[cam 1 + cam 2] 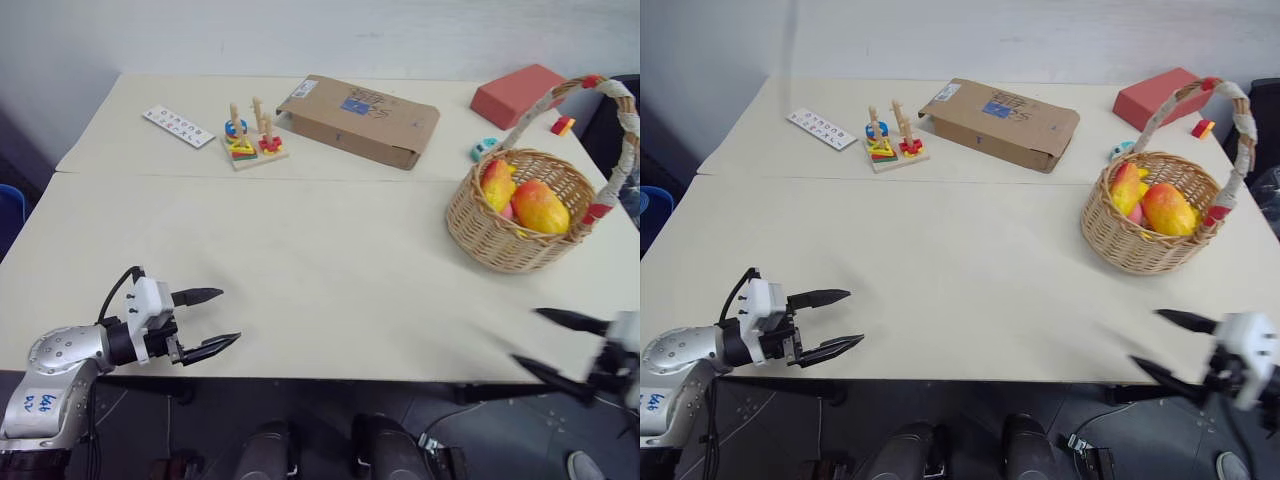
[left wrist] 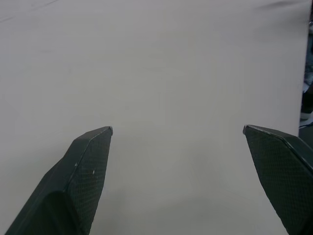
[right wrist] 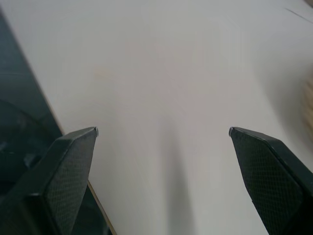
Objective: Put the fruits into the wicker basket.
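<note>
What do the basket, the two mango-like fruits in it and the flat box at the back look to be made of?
Basket: woven wicker, matte tan, weave visible; handle wrapped in what looks like white lace.
Fruits: likely plastic, with a smooth glossy yellow-to-red skin.
Flat box: brown cardboard, matte, with a printed label.

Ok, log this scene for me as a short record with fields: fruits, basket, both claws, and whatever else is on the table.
fruits: two mangoes, both lying in the basket
basket: wicker basket, upright, far right of the table
left claw: open, empty, at the near edge
right claw: open, empty, at the near right edge
other items: cardboard box, red block, peg toy, white card
task state: looks done
</note>
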